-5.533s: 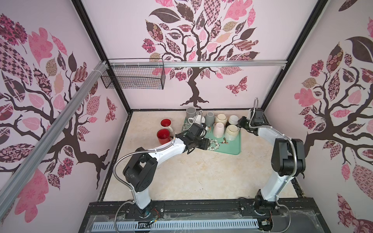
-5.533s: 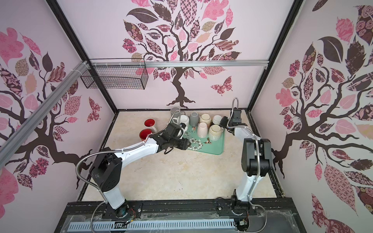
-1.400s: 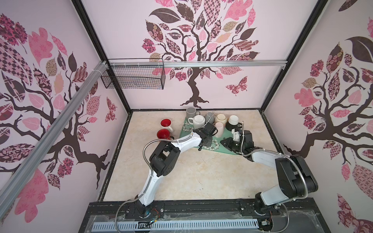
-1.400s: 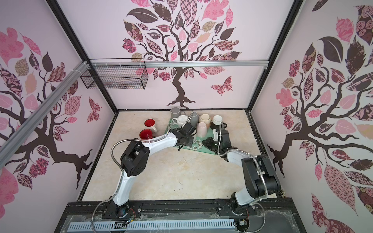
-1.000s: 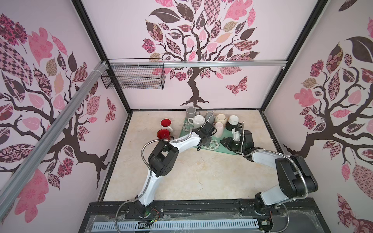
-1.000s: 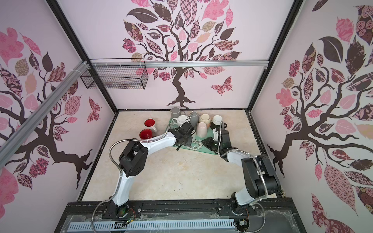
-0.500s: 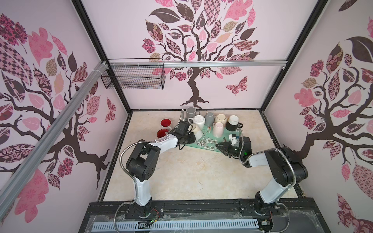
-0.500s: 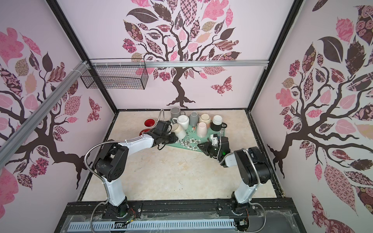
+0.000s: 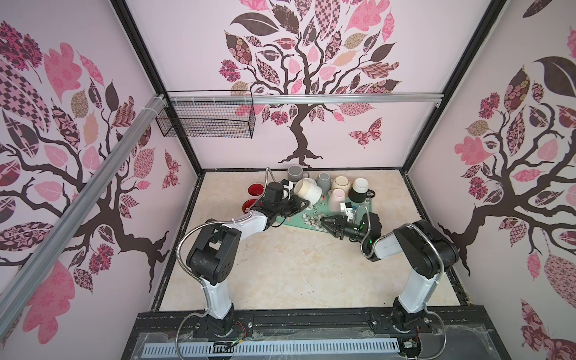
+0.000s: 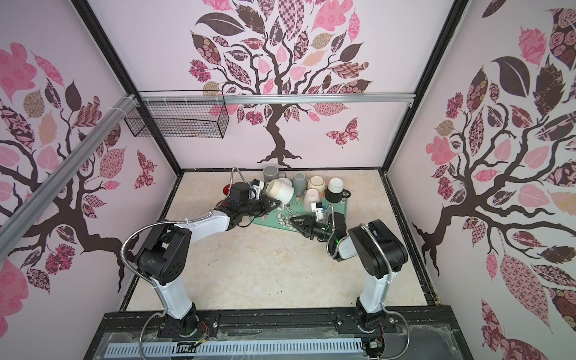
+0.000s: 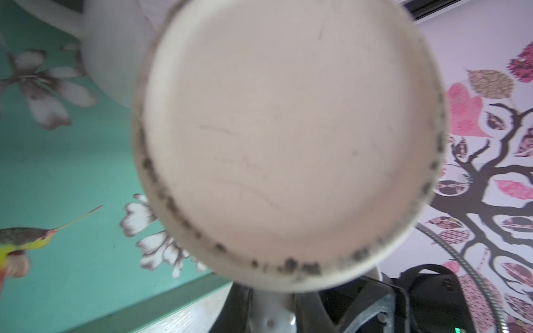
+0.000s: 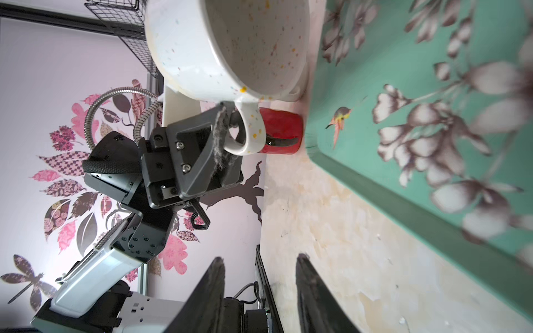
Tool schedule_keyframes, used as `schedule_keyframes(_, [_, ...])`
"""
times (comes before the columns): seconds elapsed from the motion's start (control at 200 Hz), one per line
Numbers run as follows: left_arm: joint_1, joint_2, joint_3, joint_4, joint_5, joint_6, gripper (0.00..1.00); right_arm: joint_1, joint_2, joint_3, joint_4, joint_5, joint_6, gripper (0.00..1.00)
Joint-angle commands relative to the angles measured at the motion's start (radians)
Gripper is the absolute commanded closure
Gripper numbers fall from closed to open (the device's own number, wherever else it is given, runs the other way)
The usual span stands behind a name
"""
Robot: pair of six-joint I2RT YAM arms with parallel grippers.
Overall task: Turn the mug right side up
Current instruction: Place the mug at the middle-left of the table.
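Pinching the mug handle [image 12: 256,127], left fingers [image 12: 196,144] barely parted.

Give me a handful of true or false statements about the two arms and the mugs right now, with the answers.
1. The left gripper has its jaws shut on the handle of the white speckled ceramic mug. True.
2. The white speckled ceramic mug stands upside down on the teal flowered tray. False: it is held up and tilted by the left gripper.
3. The right gripper holds a pink mug. False: its jaws are open and empty, low over the beige table.
4. A red mug stands on the table beside the tray, not on it. True.
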Motion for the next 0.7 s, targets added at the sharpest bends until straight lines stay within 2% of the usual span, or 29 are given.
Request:
schedule_keyframes(0.0, [0.002,-0.054,-0.016,0.221,0.086,-0.097,1.00,-0.002,0.048,0.045,0.208,-0.022,0.120,0.56])
schedule_keyframes(0.29, [0.003,-0.070,-0.068,0.328,0.121,-0.221,1.00,-0.001,0.065,0.105,0.202,-0.018,0.139,0.56])
schedule_keyframes(0.695, [0.002,-0.073,-0.106,0.469,0.147,-0.347,1.00,-0.001,0.071,0.205,0.059,0.014,0.094,0.59])
